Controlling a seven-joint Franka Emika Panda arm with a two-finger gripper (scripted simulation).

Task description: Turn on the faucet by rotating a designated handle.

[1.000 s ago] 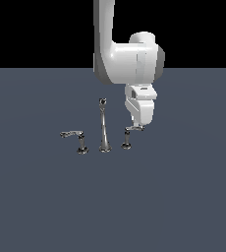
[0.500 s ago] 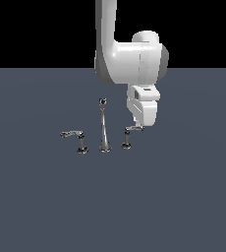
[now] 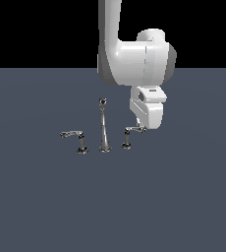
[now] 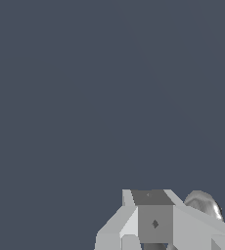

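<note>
A Panda arm's end effector (image 3: 143, 127) hangs at the outer end of the handle (image 3: 133, 130), the short chrome lever on the exterior view's right of the faucet (image 3: 103, 129), which stands on a dark counter (image 3: 183, 197). The lever's arm runs level from its post toward the end effector and meets its lower edge; whether they touch or merely overlap in the view cannot be told. Nor can it be told whether the end effector's fingers are apart or together: the exterior view shows only its white housing, and the wrist view shows grey finger blocks with a rounded chrome piece, probably the handle (image 4: 202, 204), just beside them.

The step in hand appears to be the push on the lever's free end. Done well, contact would stay near the tip, where leverage is greatest, and the force would follow an arc around the post, not a straight line, so the finger does not slide off. The end effector should hold the lever's height and keep clear of the spout (image 3: 103, 123) and the longer lever (image 3: 71, 134) beyond it.
</note>
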